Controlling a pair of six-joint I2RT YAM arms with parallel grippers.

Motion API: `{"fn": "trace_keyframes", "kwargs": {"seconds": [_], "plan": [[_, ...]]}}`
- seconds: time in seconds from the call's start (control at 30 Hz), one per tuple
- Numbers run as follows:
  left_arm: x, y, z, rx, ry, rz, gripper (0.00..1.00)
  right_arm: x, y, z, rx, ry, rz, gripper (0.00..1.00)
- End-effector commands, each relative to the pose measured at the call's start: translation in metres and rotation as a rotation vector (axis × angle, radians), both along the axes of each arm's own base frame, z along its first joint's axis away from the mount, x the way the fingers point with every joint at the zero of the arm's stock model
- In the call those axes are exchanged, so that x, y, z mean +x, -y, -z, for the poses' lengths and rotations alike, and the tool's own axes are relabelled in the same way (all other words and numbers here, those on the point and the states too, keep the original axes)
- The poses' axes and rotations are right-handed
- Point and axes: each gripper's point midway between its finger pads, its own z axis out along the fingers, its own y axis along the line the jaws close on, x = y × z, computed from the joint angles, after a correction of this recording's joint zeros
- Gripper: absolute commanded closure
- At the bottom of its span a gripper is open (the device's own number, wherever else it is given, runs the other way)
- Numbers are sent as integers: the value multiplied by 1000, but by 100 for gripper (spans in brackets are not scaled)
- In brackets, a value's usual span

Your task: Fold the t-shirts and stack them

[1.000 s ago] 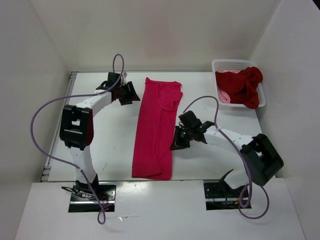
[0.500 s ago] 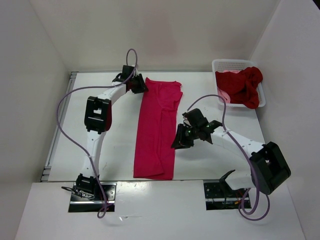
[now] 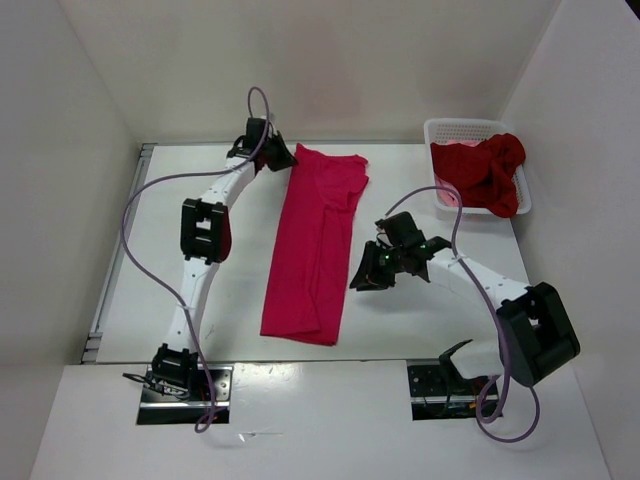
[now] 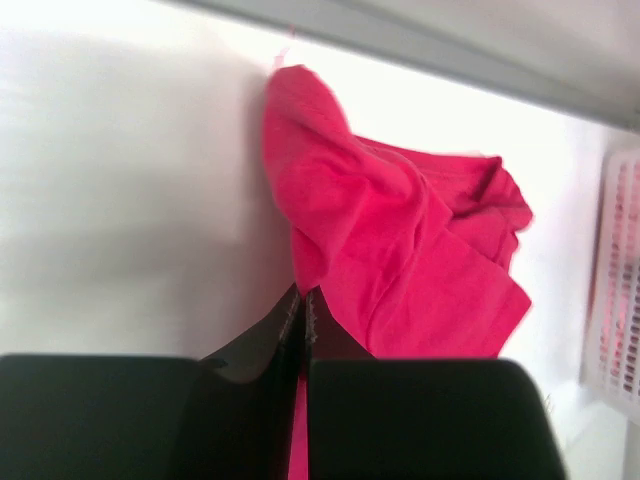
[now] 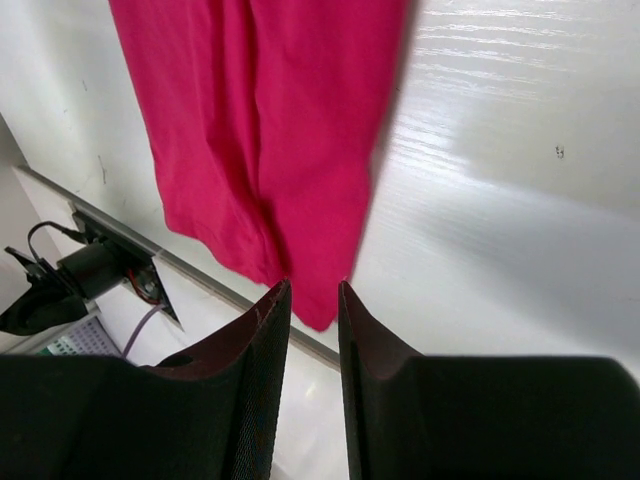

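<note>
A bright magenta t-shirt lies folded into a long strip down the middle of the table. My left gripper reaches its far left corner. In the left wrist view the jaws are pinched together on the bunched magenta cloth, with pink showing in the slit between them. To the right of the strip hovers my right gripper, open and empty. The right wrist view shows the shirt's near end just beyond its fingertips. A dark red t-shirt and a salmon-pink one lie in the basket.
The white mesh basket stands at the far right corner, and its side shows in the left wrist view. White walls enclose the table on three sides. The left arm's base and cable sit past the table's near edge.
My left arm stretched toward the shirt's far left corner and its jaws closed on the cloth. The right gripper opened and drifted slightly right. The shirt's near end shifted a little left.
</note>
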Motion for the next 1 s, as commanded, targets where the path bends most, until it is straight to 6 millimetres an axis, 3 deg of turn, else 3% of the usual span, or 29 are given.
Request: {"fn": "trace_keyframes", "kwargs": {"seconds": [0.0, 0.07, 0.1, 0.13, 0.17, 0.2, 0.23, 0.27, 0.3, 0.37, 0.4, 0.43, 0.47, 0.5, 0.53, 0.57, 0.6, 0.63, 0.67, 0.7, 0.73, 0.77, 0.83, 0.87, 0.97], "plan": [[24, -40, -27, -43, 50, -102, 91, 5, -2, -3, 9, 21, -22, 69], [17, -41, -24, -29, 38, -95, 81, 5, -2, -3, 9, 21, -22, 68], [13, -44, -18, -12, 24, -99, 69, 8, -3, -7, 14, 31, -22, 66], [12, -44, -39, -12, 65, -94, 41, 9, -2, -6, 6, 35, -16, 65], [-4, -53, -11, 2, -4, -103, 31, 12, -3, -9, 10, 43, -16, 62], [-13, -54, -9, 4, -16, -103, 25, 11, -1, -8, -2, 33, -2, 62], [-18, -55, -46, -1, 61, -96, 20, 13, -1, -12, 3, 39, 19, 60], [-28, -61, -46, 28, 59, -107, 15, 13, 0, -11, 5, 45, 35, 60], [-56, -69, -44, 56, 25, -114, 15, 12, 1, -11, 14, 48, 44, 59], [-83, -77, -43, 82, 7, -128, 15, 5, 4, -10, 31, 47, 85, 59], [-99, -79, -71, 74, 47, -130, 19, 7, 3, -11, 48, 60, 96, 59], [-133, -83, -36, 82, -49, -134, 32, 1, 6, -8, 53, 54, 122, 59], [-152, -84, -55, 72, -28, -128, 40, -2, 5, -6, 60, 54, 121, 59], [-170, -86, -50, 65, -63, -137, 59, -5, 3, -9, 68, 69, 123, 62], [-204, -92, -19, 72, -154, -156, 65, -10, 4, -3, 66, 56, 137, 65], [-222, -89, -32, 70, -140, -145, 70, -14, 3, 0, 65, 39, 138, 69], [-245, -87, -22, 91, -200, -150, 75, -16, 1, -1, 71, 52, 137, 76], [-259, -85, -30, 98, -199, -153, 79, -21, 3, 5, 70, 30, 151, 78], [-289, -87, -11, 136, -281, -160, 80, -21, 0, 1, 80, 45, 150, 79], [-302, -92, -7, 149, -319, -208, 81, -25, 0, 4, 74, 39, 153, 79], [-311, -95, -18, 122, -319, -251, 83, -28, 1, 9, 73, 16, 169, 79], [-335, -90, -7, 96, -373, -207, 80, -29, -4, 5, 80, 32, 162, 79], [-357, -79, -14, 20, -380, -148, 78, -36, -5, 8, 83, 30, 161, 79], [-376, -71, -6, -25, -423, -108, 81, -42, -9, 10, 87, 24, 147, 79], [-404, -73, 3, -24, -465, -151, 86, -47, -18, 8, 114, 7, 147, 79]]}}
